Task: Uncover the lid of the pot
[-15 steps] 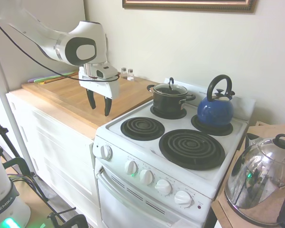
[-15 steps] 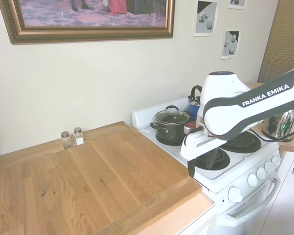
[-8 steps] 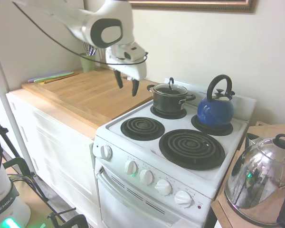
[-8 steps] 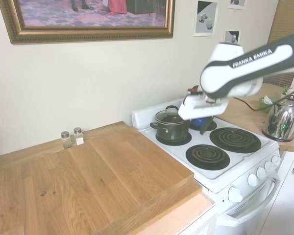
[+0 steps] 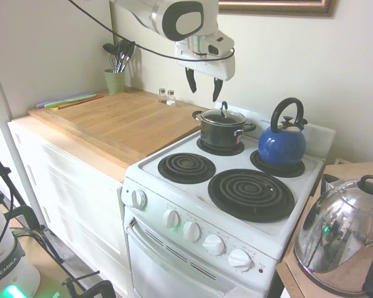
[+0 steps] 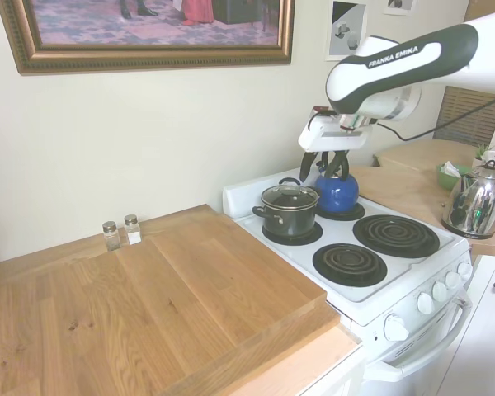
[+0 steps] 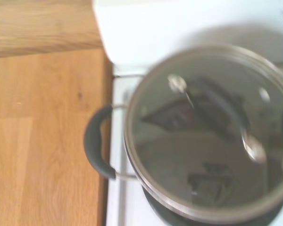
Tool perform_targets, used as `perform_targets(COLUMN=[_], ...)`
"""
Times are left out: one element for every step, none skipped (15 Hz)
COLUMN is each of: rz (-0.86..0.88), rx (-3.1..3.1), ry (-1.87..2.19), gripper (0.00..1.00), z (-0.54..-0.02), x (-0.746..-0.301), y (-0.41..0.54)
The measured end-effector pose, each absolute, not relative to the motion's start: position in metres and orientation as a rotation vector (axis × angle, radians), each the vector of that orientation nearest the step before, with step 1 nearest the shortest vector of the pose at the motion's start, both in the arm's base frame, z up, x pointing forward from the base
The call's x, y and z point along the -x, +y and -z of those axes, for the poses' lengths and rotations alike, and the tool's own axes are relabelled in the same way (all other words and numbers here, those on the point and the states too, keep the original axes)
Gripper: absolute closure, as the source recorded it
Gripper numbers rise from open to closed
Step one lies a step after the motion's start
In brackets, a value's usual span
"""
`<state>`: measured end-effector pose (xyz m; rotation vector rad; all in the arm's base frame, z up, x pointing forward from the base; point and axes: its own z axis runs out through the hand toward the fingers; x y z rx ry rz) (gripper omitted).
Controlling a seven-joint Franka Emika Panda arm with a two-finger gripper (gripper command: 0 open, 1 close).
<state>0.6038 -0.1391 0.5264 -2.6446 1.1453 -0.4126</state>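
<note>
- Pincer (image 5: pixel 202 89): black two-finger type on the white arm; hung in the air above and slightly to the counter side of the pot, fingers pointing down, spread wide apart, holding nothing and touching nothing.
- Small round glass lid with metal rim and black loop handle (image 5: pixel 223 115): sat closed on the pot, loop upright. In the wrist view the lid (image 7: pixel 212 132) filled most of the picture, blurred.
- Small black cooking pot with silvery rim and two short side handles (image 5: pixel 222 131): stood on the rear burner nearest the counter.
- White electric stove with four dark coil burners (image 5: pixel 174 149): stood against the wall, beside the counter; a row of white knobs along its front.
- Blue kettle with black arched handle (image 5: pixel 282 144): stood on the other rear burner, near the pot but apart from it.
- Wooden counter (image 5: pixel 118 121): carried two small glass shakers (image 5: pixel 166 95) by the wall and a green cup of utensils (image 5: pixel 115 81) further back.
- Large shiny dome with black knob (image 5: pixel 340 233): rested on a wooden surface on the stove's far side.
</note>
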Motion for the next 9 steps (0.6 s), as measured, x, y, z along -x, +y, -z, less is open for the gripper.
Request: perform_targets(rz=[0.394,0.391,0.396,0.401,0.408,0.416,0.419,0.412,0.404], rx=[2.664,2.677,2.688,2.698,2.702,2.707,2.714,2.721,2.727], ry=[1.099,1.067,1.037,1.002,0.969,0.941,0.917,0.902,0.897], gripper=[0.00,0.00,0.00,0.00,0.00,0.00,0.00,0.00,1.00], z=[-0.528,-0.528,-0.525,-0.522,-0.519,-0.515,-0.510,-0.504,-0.498], x=[-0.615,-0.626,-0.637,-0.648,-0.657,-0.667,-0.676,-0.683,-0.688], y=[-0.143,-0.147,-0.151,-0.154,-0.155,-0.155,-0.154,-0.153,-0.153])
